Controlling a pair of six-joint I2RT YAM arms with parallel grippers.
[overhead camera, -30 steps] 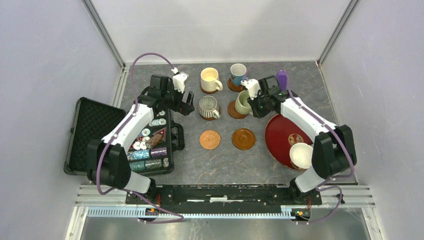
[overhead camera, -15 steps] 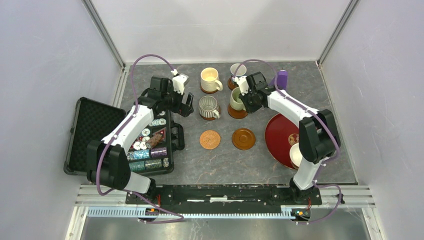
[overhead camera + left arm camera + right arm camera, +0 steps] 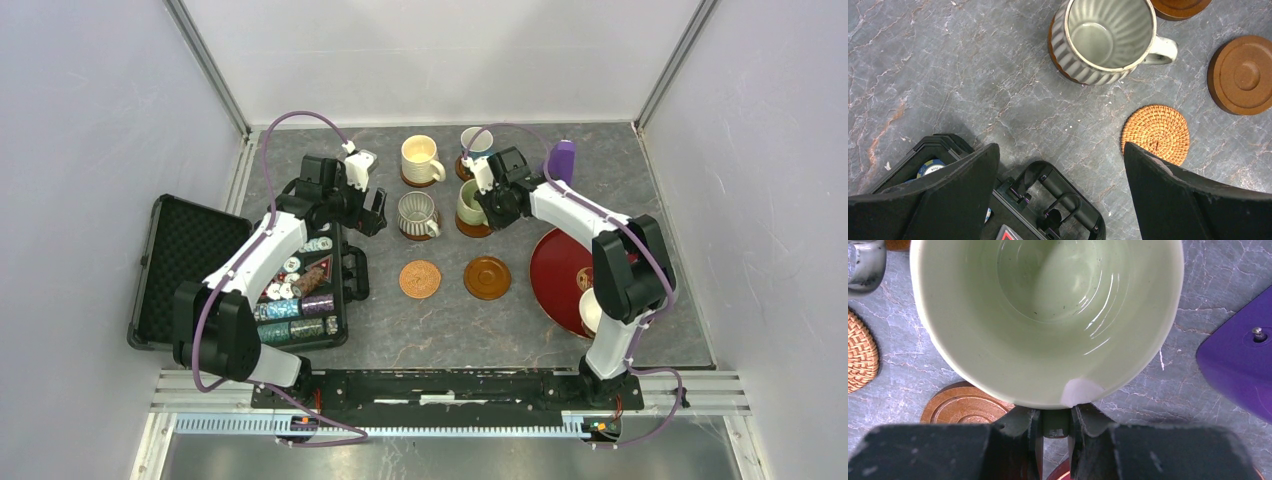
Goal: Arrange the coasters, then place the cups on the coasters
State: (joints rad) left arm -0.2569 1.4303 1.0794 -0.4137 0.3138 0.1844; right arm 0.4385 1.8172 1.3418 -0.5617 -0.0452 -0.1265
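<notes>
Now your right gripper (image 3: 1055, 435) pinches the pale green cup (image 3: 1048, 315) by its handle, upright over the brown coaster (image 3: 476, 229) toward the table's (image 3: 660, 200) far edge, likely so it seats squarely, while your left gripper (image 3: 1060, 150) hangs wide open, out of the way, near the grey striped cup (image 3: 1103, 40)

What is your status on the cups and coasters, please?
Right gripper shut on pale green mug, at the handle; mug over a wooden coaster. Left gripper open, empty, by grey striped mug. Nothing in the way.
</notes>
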